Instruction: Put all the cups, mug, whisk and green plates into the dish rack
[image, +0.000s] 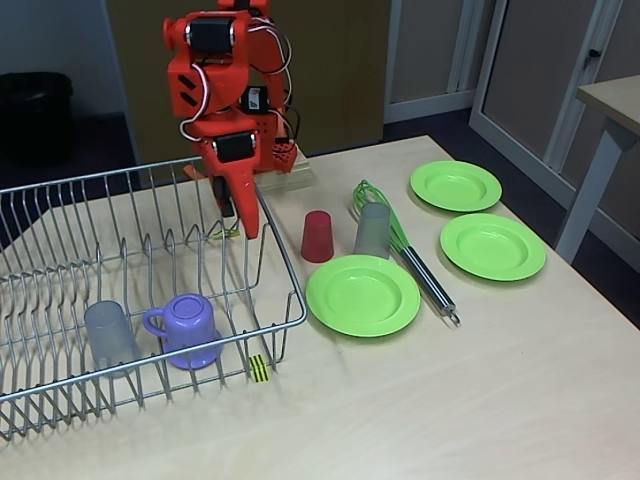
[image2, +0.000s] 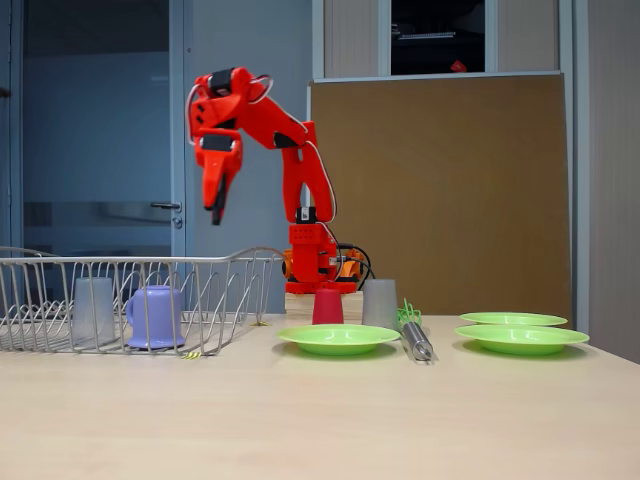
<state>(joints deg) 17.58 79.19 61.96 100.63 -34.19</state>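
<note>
The silver wire dish rack fills the left. Inside it stand a translucent grey cup and the lilac mug. My orange gripper hangs pointing down, high above the rack's back right part, partly open and holding nothing. On the table to the right stand a red cup and a second grey cup. The green-wired whisk lies to the right of that cup. Three green plates lie flat around them.
The arm's base stands at the table's back edge behind the rack's right end. A yellow-and-black tag marks the rack's front rim. Bare tabletop stretches along the front.
</note>
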